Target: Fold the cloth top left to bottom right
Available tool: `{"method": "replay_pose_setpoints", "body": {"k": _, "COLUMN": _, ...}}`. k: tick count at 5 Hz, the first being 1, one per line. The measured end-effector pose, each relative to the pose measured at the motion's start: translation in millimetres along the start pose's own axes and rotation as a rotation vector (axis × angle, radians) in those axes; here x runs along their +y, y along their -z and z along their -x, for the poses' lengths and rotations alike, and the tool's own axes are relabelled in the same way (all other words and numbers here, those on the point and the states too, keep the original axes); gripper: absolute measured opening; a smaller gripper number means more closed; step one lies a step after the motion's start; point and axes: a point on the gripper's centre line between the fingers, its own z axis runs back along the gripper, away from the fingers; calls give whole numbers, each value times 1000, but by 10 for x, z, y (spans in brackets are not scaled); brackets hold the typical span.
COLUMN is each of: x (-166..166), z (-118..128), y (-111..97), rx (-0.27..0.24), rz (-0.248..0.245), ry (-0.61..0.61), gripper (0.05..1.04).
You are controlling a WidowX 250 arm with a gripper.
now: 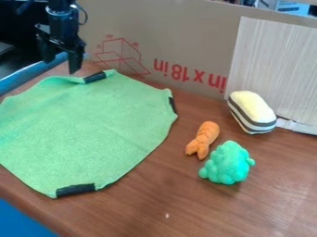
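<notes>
Wide, flat green cloth lies spread on the brown wooden table, and the black two-finger gripper hangs near its top edge, fingers apart, probably so it can pinch there.

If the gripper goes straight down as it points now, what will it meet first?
Probably the green cloth, near its upper edge, or the table just behind it; depth is unclear.
</notes>
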Motion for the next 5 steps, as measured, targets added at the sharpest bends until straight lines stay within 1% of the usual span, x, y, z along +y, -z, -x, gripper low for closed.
{"method": "replay_pose_setpoints", "body": {"k": 1, "x": -67, "z": -119, "y": 113, "rx": 8, "rz": -17, "ry": 14, "gripper": 1001}}
{"method": "replay_pose_setpoints", "body": {"k": 2, "x": -108, "z": -221, "y": 154, "rx": 8, "rz": -23, "ry": 27, "gripper": 1001}}
{"method": "replay_pose_setpoints", "body": {"k": 3, "x": -161, "z": -303, "y": 219, "rx": 27, "rz": -20, "ry": 35, "gripper": 1001}}
{"method": "replay_pose_setpoints", "body": {"k": 4, "x": -255, "z": -358, "y": 312, "rx": 51, "rz": -29, "ry": 53, "gripper": 1001}}
{"method": "replay_pose_setpoints", "body": {"k": 5, "x": -306, "z": -376, "y": 417, "rx": 84, "rz": -40, "ry": 62, "gripper": 935}}
